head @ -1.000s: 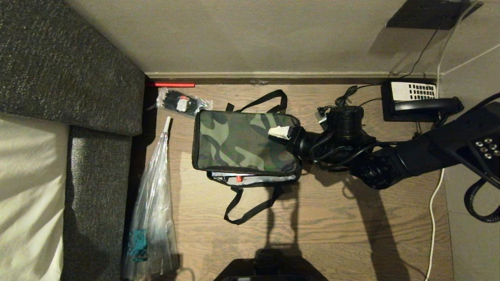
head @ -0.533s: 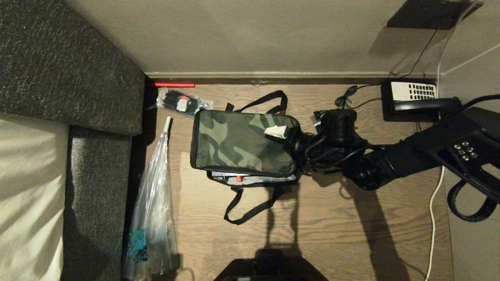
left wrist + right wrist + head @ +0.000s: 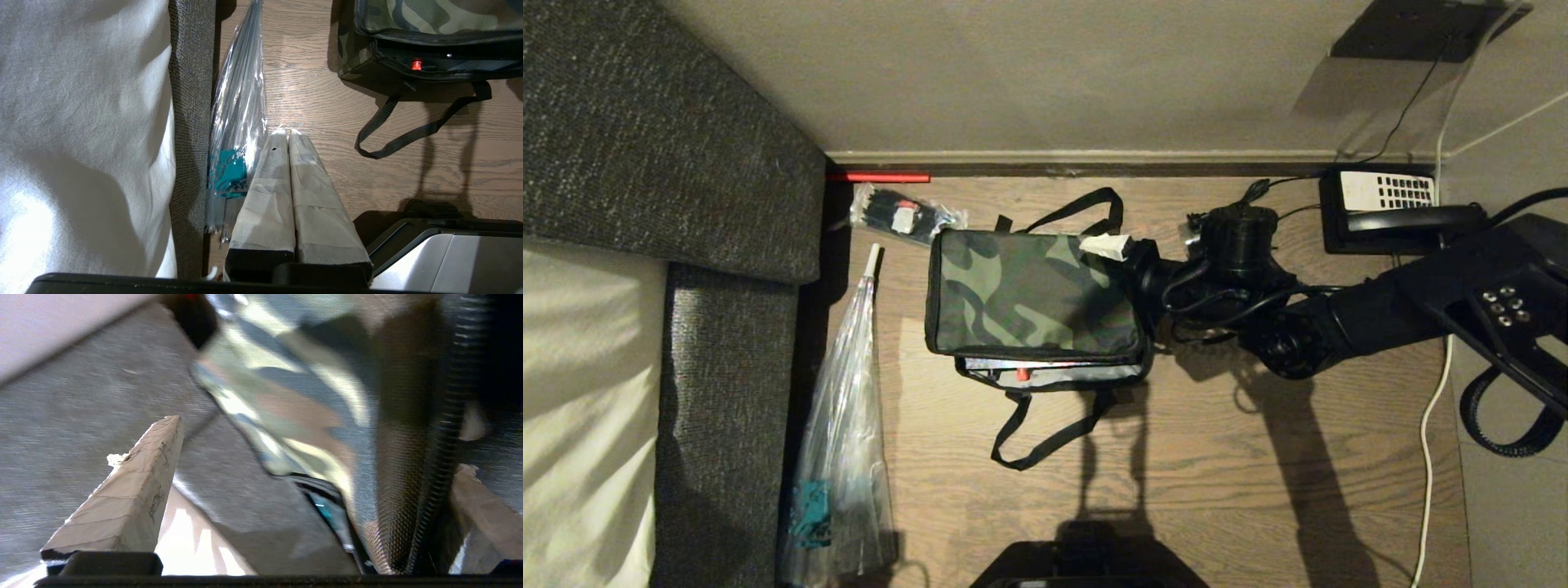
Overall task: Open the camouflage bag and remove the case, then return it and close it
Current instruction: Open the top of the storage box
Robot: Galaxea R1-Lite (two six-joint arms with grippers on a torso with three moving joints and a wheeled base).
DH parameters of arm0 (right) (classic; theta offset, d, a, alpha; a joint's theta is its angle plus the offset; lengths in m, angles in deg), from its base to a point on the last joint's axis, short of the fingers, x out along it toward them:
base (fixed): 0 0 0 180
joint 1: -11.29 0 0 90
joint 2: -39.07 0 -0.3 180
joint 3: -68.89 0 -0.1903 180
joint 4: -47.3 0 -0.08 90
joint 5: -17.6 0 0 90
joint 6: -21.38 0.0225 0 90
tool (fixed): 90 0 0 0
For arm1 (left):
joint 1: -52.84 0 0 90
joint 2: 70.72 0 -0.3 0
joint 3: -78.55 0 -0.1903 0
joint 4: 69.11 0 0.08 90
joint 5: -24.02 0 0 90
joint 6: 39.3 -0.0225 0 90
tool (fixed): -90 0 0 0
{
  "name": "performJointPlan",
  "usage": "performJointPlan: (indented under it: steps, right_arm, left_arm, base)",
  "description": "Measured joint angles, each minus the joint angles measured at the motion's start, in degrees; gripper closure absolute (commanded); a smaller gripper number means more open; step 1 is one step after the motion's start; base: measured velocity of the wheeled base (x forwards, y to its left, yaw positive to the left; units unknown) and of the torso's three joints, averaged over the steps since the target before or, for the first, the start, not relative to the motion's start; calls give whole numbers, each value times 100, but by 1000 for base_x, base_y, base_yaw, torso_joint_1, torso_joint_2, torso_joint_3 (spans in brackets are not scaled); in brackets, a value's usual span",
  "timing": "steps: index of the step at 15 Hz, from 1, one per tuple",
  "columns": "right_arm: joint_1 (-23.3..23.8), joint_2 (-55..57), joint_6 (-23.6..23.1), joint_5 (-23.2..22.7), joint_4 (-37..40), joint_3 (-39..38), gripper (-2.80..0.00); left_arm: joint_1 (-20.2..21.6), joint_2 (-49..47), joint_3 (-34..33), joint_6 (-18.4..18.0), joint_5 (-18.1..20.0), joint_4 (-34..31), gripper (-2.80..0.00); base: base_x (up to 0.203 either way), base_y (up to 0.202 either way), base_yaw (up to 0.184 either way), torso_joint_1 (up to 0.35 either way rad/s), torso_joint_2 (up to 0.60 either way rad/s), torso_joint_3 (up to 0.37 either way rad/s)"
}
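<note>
The camouflage bag (image 3: 1029, 294) lies on the wooden floor, its lid down and its strap handles spread out front and back. A grey strip and a red spot (image 3: 1022, 374) show in the gap under the lid's front edge; the case itself is hidden. My right gripper (image 3: 1123, 261) is at the bag's far right corner, open wide. One taped finger (image 3: 1107, 243) lies over the lid's corner. In the right wrist view the bag's zipped edge (image 3: 412, 465) runs between the spread fingers of that gripper (image 3: 318, 445). My left gripper (image 3: 284, 132) hangs shut and empty above the floor, apart from the bag (image 3: 429, 24).
A clear plastic umbrella (image 3: 841, 441) lies along the grey sofa (image 3: 686, 163) on the left. A small packet (image 3: 903, 214) and a red stick (image 3: 878, 176) sit by the back wall. The black telephone (image 3: 1396, 211) and a white cable (image 3: 1427, 457) are at the right.
My right gripper has moved from over the right part of the lid to the bag's far right corner, and its wrist has turned. The left arm has kept still.
</note>
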Motion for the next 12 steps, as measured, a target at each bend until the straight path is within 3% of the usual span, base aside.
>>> performJointPlan:
  steps: [4, 12]
  right_arm:
    - [9, -263, 276, -28, 9, 90, -280]
    - [69, -473, 224, 112, -33, 555, -280]
  left_arm:
    - [0, 0, 0, 0, 0, 0, 0]
    - [0, 0, 0, 0, 0, 0, 0]
  base:
    - [0, 0, 0, 0, 0, 0]
    - [0, 0, 0, 0, 0, 0]
